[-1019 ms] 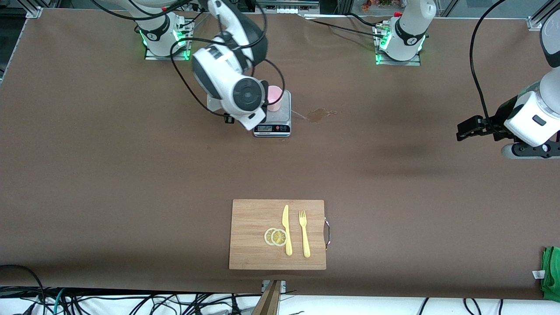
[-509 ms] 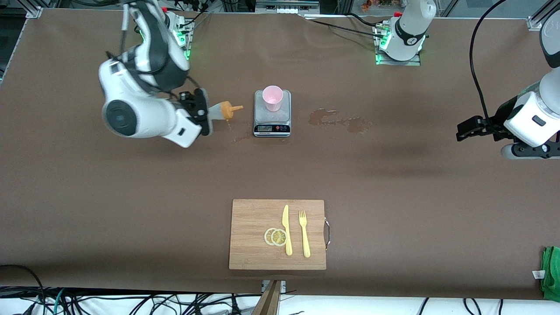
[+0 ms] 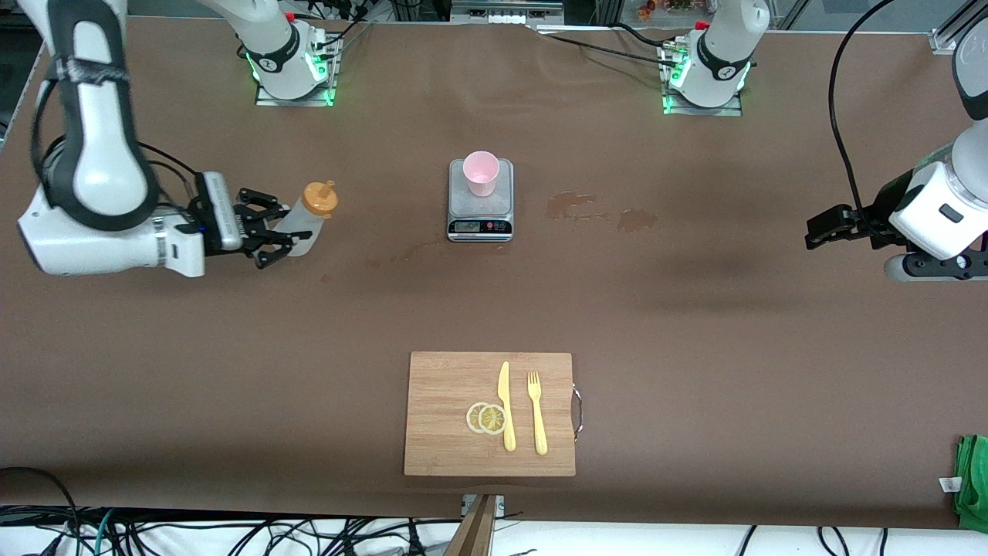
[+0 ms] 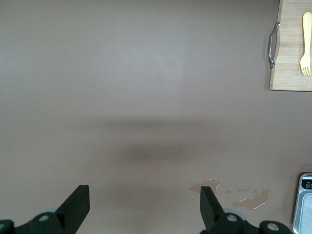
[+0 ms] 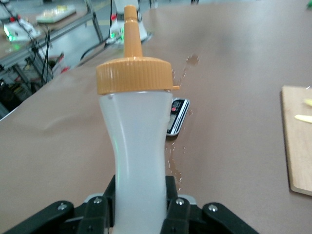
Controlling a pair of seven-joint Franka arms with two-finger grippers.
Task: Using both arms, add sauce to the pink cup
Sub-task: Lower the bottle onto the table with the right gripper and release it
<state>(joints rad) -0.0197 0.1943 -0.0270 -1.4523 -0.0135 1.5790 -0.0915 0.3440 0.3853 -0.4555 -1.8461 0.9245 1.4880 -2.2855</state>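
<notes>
A: Two arms on show. The right gripper (image 3: 272,234) sits over the tabletop toward the right arm's end, fingers clamped on the squeeze bottle (image 3: 302,220).

B: The right wrist view confirms it: the fingers (image 5: 176,214) squeeze the bottle's (image 5: 136,161) whitish body low down, and the orange nozzle cap (image 5: 133,68) points up and away from the gripper.

A: In the front view that orange cap (image 3: 319,198) is tilted toward the scale (image 3: 480,212). Bottle and scale are well apart.

B: And the pink cup (image 3: 481,173)?

A: Upright on the scale's steel plate, mid-table, nearer the edge where the bases stand. Nothing touches it. I can't tell whether there is liquid inside.

B: Wet patches (image 3: 598,212) on the brown tabletop (image 3: 695,347), beside the scale toward the left arm's end. Fainter marks lie between the scale and the bottle.

A: The left gripper (image 3: 820,230) waits over the tabletop's edge at the left arm's end, fingers spread wide, holding nothing.

B: The left wrist view agrees: both fingertips (image 4: 207,207) stand apart over bare table, with the wet patch (image 4: 234,192) and a corner of the scale (image 4: 304,202) in sight.

A: At the edge nearest the front camera lies a wooden cutting board (image 3: 448,440). On it are a yellow knife (image 3: 505,405), a yellow fork (image 3: 536,413) beside it, and two lemon slices (image 3: 486,418) touching the knife.

B: A green cloth (image 3: 972,483) sits at the tabletop's corner by the left arm's end.
</notes>
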